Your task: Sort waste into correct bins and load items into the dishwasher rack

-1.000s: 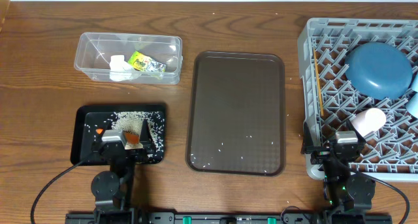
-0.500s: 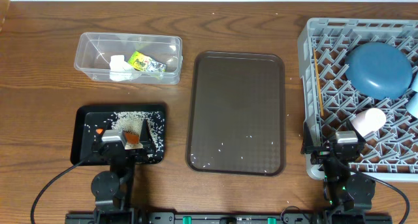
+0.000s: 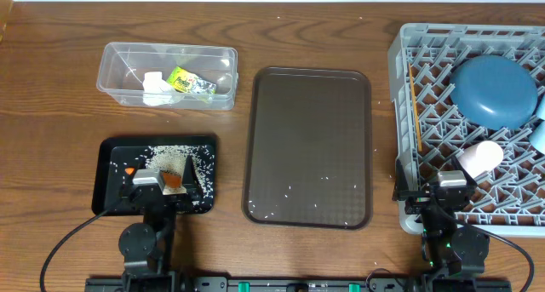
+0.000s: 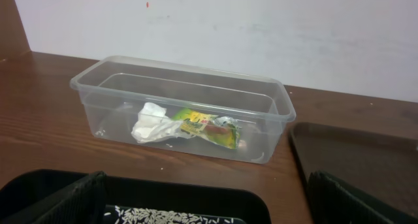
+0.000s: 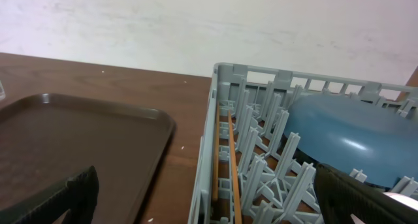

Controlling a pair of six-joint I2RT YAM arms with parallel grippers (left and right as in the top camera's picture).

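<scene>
The clear tub [image 3: 166, 75] holds a crumpled tissue [image 4: 153, 123] and a yellow-green wrapper [image 4: 210, 126]. In the black tray [image 3: 109, 198] lie white rice [image 3: 174, 160], a brown lump [image 3: 173, 180] and a small carrot [image 3: 129, 169]. My left gripper [image 4: 206, 185] hangs open over that tray's near end, holding nothing. The grey rack [image 3: 397, 71] carries an upturned blue bowl [image 3: 494, 89], a white cup [image 3: 481, 156], chopsticks [image 5: 232, 165] and pale dishes at its right edge. At the rack's near-left corner my right gripper [image 5: 206, 175] is open and empty.
A large brown serving tray [image 3: 308, 147] lies between the black tray and the rack, with a few rice grains near its front. Bare wooden table surrounds the tub. A white wall stands behind the table.
</scene>
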